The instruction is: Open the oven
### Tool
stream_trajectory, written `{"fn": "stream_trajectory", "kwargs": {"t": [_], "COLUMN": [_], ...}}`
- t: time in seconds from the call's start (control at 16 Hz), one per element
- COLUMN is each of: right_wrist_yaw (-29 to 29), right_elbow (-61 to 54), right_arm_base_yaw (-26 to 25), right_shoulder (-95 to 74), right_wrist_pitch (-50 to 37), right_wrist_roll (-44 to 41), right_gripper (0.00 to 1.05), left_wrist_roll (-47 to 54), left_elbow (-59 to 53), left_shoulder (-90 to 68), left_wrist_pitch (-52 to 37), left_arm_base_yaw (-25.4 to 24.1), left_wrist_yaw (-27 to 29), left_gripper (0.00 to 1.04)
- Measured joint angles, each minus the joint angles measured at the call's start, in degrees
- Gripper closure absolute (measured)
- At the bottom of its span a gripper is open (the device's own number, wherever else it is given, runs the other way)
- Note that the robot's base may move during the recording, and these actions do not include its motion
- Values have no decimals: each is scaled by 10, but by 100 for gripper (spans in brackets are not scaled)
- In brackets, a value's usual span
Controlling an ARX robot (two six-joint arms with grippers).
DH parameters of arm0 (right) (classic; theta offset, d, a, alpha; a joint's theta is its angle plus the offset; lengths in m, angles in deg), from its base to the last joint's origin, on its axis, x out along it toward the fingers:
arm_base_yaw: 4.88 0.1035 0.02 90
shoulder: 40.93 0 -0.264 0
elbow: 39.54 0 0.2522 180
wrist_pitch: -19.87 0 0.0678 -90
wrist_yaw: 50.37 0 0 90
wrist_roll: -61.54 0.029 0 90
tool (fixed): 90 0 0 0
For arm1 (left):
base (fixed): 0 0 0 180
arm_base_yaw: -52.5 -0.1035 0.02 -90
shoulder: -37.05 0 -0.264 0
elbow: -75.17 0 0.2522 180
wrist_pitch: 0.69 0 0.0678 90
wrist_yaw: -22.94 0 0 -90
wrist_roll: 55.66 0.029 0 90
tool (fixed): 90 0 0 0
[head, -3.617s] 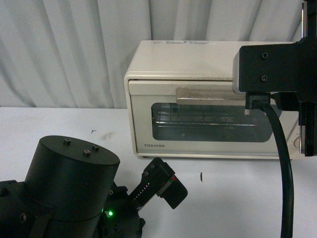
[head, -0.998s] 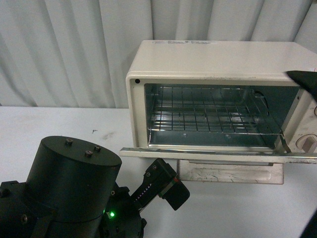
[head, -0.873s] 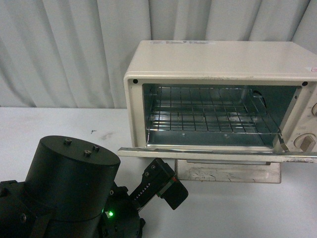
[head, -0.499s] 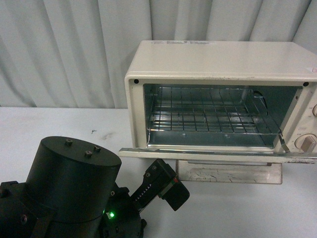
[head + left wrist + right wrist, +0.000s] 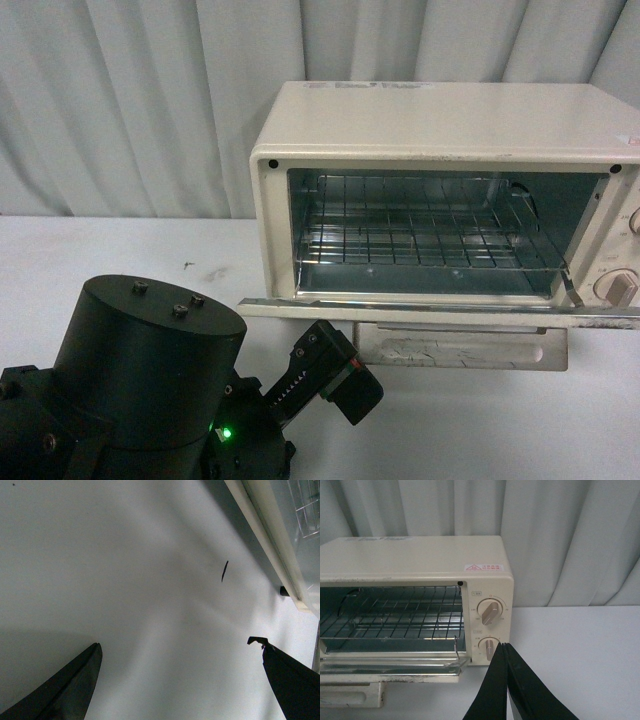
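The cream-white oven (image 5: 440, 120) stands at the back right of the white table (image 5: 120, 250). Its glass door (image 5: 430, 311) hangs down flat, with the beige bar handle (image 5: 460, 348) at its front edge. Inside, the wire rack (image 5: 420, 225) is bare. In the right wrist view the oven (image 5: 415, 560) is ahead, and my right gripper (image 5: 505, 646) is shut and empty, a little in front of the lower knob (image 5: 490, 648). My left gripper (image 5: 177, 642) is open over bare table, beside the door's edge (image 5: 265, 530). The right arm does not show in the front view.
My left arm (image 5: 150, 380) fills the front view's lower left corner. Grey curtains (image 5: 130, 100) hang behind the table. A small dark mark (image 5: 224, 571) lies on the tabletop near the door. An upper knob (image 5: 490, 612) sits on the oven's right panel.
The door, shut 3.6 s ago with my right arm at its handle, now lies open. My right gripper has left the front view. The left arm has not moved.
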Motion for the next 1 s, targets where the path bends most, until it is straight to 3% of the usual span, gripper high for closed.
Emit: {"fn": "stream_trajectory", "kwargs": {"t": [1.0], "right_wrist_yaw": [0], "right_elbow": [0], "right_arm_base_yaw": [0], "right_shoulder": [248], "right_wrist_pitch": [226], "right_wrist_roll": [0], "right_gripper": [103], "left_wrist_roll": [0], "left_elbow": [0], "left_shoulder": [0], "left_wrist_pitch": [0], "left_arm_base_yaw": [0], "left_wrist_yaw": [0], "left_gripper": [7]}}
